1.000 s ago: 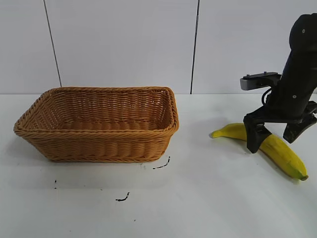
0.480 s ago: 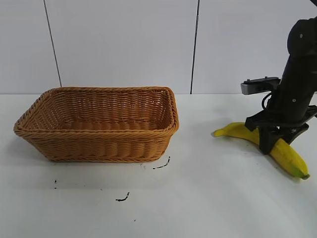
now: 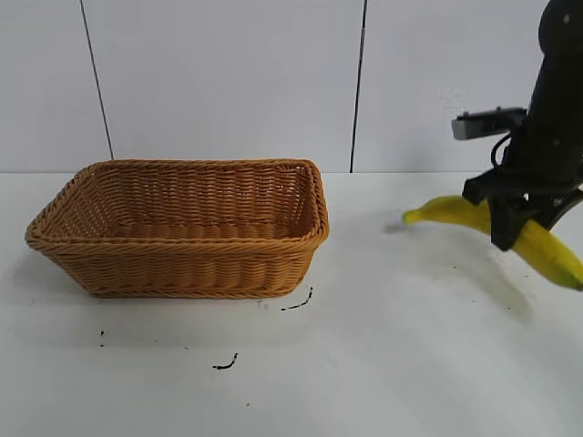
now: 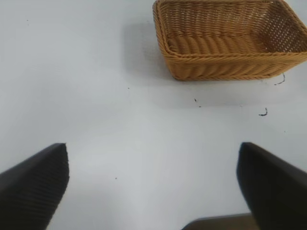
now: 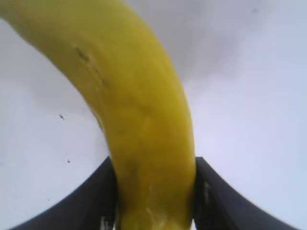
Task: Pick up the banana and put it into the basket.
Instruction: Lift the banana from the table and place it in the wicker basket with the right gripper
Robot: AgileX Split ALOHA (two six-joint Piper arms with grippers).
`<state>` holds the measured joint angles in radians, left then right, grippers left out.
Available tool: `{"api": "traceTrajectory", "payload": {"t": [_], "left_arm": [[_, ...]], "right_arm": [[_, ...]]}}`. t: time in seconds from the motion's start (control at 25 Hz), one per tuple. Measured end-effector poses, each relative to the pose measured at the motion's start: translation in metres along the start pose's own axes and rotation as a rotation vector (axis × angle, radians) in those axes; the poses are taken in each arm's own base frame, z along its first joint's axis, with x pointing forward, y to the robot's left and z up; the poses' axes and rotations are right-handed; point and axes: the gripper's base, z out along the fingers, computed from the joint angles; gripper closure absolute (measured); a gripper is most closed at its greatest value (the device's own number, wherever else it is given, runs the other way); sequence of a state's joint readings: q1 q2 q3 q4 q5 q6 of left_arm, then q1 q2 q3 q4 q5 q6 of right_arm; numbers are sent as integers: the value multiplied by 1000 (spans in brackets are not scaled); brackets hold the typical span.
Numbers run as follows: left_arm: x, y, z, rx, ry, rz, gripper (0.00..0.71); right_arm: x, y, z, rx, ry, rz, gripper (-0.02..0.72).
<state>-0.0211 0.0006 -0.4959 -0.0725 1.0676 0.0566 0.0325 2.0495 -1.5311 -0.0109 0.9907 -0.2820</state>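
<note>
Over on the right, the right gripper [image 3: 512, 221] has its jaws clamped around the banana [image 3: 455, 211], held clear above the white counter [image 3: 383, 364], well apart from the basket [image 3: 182, 228]. The left gripper [image 4: 153, 187] hovers, jaws wide.

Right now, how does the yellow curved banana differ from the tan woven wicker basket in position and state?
The yellow curved banana hangs above the white table, shut in the right gripper; the tan woven wicker basket rests on that table, untouched. The banana is at the right side, the basket at the left, well apart. The banana is slim and smooth, the basket wide, ribbed and empty. The left gripper is open and holds nothing.
</note>
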Motion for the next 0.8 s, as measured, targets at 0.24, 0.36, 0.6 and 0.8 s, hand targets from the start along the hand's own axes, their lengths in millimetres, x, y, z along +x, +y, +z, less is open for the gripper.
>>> {"api": "traceTrajectory", "payload": {"t": [0.24,0.36,0.6,0.8], "left_arm": [[0,0,0,0,0,0,20],[0,0,0,0,0,0,20],[0,0,0,0,0,0,20],[0,0,0,0,0,0,20]], "right_arm": [[-18,-3,-56,-8,-56,36,402],[-27,4,-73,10,-88,11,402],[-52,34,-103,24,-200,-70,402],[-80,67,-110,14,-268,-175,402]]}}
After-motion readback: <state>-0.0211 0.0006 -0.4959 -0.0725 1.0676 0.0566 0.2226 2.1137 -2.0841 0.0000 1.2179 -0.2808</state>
